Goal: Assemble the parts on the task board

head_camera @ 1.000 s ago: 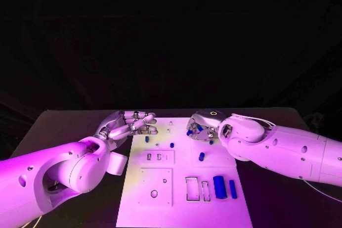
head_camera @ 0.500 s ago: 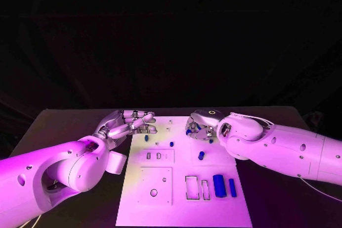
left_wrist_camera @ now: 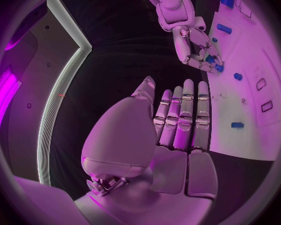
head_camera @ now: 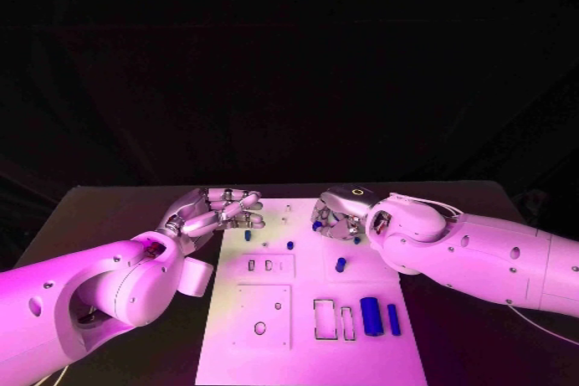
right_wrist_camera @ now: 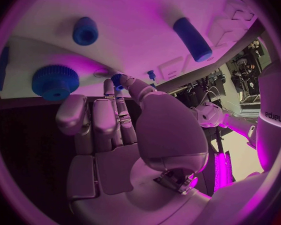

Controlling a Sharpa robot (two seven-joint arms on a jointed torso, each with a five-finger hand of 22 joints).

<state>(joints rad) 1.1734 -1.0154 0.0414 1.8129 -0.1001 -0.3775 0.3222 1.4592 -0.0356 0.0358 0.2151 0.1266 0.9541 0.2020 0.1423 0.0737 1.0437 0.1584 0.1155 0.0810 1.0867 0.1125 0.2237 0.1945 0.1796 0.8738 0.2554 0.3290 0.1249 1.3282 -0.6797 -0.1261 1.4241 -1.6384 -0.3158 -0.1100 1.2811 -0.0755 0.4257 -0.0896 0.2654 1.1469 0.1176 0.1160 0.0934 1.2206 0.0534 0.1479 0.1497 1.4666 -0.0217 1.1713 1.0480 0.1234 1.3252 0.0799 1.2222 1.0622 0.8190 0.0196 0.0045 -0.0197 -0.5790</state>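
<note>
Now both hands sit at far end of task board [head_camera: 308, 352]. Left hand [head_camera: 223, 208]: fingers apart, empty. Right hand [head_camera: 338, 218]: fingers curled round small blue part [head_camera: 321, 225], can't tell if gripped. Blue cylinder [head_camera: 371, 316] lies beside rectangular slots [head_camera: 325, 318] nr near edge.

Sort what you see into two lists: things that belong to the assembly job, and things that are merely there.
Belong to the job:
task board
two long blue parts lying side by side
small blue part mid-board
blue gear-like part
left hand, at the board's far left corner
right hand, fingers on a small blue piece

Merely there:
black table
</note>
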